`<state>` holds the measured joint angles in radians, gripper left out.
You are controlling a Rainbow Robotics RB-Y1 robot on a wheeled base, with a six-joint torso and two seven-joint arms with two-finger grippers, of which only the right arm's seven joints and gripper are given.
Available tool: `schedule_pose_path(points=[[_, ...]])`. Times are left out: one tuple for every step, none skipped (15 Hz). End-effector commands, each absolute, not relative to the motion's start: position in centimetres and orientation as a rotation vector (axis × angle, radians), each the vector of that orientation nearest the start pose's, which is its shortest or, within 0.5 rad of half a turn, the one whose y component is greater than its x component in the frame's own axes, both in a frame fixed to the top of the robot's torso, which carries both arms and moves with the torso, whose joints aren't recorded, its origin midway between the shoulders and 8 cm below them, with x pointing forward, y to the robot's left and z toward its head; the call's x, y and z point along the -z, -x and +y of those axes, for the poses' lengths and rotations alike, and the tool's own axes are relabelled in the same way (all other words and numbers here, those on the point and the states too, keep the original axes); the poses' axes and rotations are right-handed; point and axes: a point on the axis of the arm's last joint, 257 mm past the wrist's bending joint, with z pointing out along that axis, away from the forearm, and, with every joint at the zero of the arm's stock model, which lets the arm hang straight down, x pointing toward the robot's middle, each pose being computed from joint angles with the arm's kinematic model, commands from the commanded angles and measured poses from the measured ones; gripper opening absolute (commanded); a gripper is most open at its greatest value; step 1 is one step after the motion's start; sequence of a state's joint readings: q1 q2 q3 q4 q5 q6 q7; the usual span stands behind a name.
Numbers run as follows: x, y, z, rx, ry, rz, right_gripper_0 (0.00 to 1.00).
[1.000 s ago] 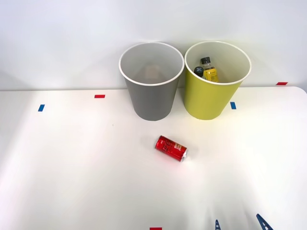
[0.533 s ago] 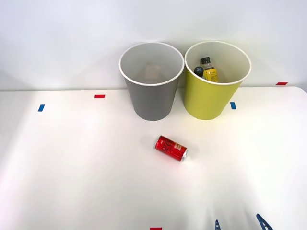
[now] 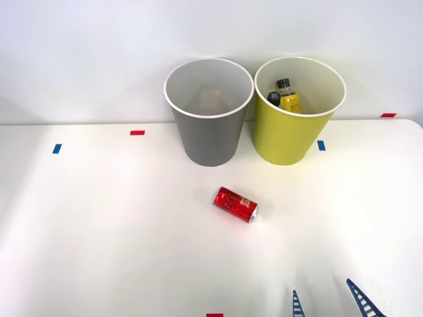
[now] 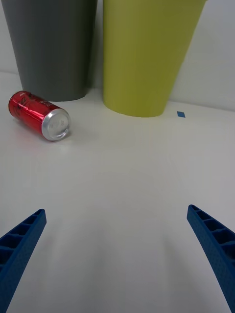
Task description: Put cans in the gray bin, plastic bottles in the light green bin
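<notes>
A red can (image 3: 235,204) lies on its side on the white table, in front of the two bins; the wrist view shows its silver end (image 4: 39,115). Behind it stands the gray bin (image 3: 207,112) (image 4: 51,46). To that bin's right the light green bin (image 3: 297,111) (image 4: 147,54) holds plastic bottles (image 3: 284,95) with black caps, one with a yellow label. My right gripper (image 3: 325,302) (image 4: 117,261) hovers open at the table's front edge, right of and well short of the can, nothing between its blue fingers.
Small red tape marks (image 3: 137,133) and blue tape marks (image 3: 57,148) dot the table (image 3: 106,224). A white wall rises right behind the bins. Wide bare table surface lies to the can's left and right.
My right gripper's blue fingers have come further into the front view from its bottom edge, toward the can. The can, bins and bottles have not moved.
</notes>
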<state>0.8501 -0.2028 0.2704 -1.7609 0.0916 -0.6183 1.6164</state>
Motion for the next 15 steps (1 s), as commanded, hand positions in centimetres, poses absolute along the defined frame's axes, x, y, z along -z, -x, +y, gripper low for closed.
schedule_pose_path(points=[[31.8,-28.2,-21.0,0.005,0.235,1.606,1.0],[31.7,-29.0,-20.7,-0.017,0.238,1.613,1.0],[31.1,-30.2,-19.9,-0.061,0.242,1.629,1.0],[30.3,-30.9,-19.3,-0.086,0.254,1.645,1.0],[29.1,-31.8,-18.4,-0.123,0.276,1.685,1.0],[28.0,-32.4,-17.7,-0.15,0.302,1.726,1.0],[27.0,-32.8,-17.0,-0.173,0.33,1.754,1.0],[26.3,-33.2,-16.7,-0.188,0.351,1.782,1.0],[25.6,-33.5,-16.3,-0.194,0.381,1.807,1.0],[25.0,-33.8,-16.0,-0.19,0.409,1.831,1.0],[24.4,-33.8,-15.5,-0.187,0.441,1.862,1.0],[23.5,-33.8,-14.9,-0.181,0.479,1.904,1.0],[22.6,-33.9,-14.4,-0.171,0.514,1.937,1.0],[22.2,-34.0,-14.2,-0.16,0.539,1.961,1.0],[21.6,-34.3,-14.0,-0.14,0.576,1.976,1.0]])
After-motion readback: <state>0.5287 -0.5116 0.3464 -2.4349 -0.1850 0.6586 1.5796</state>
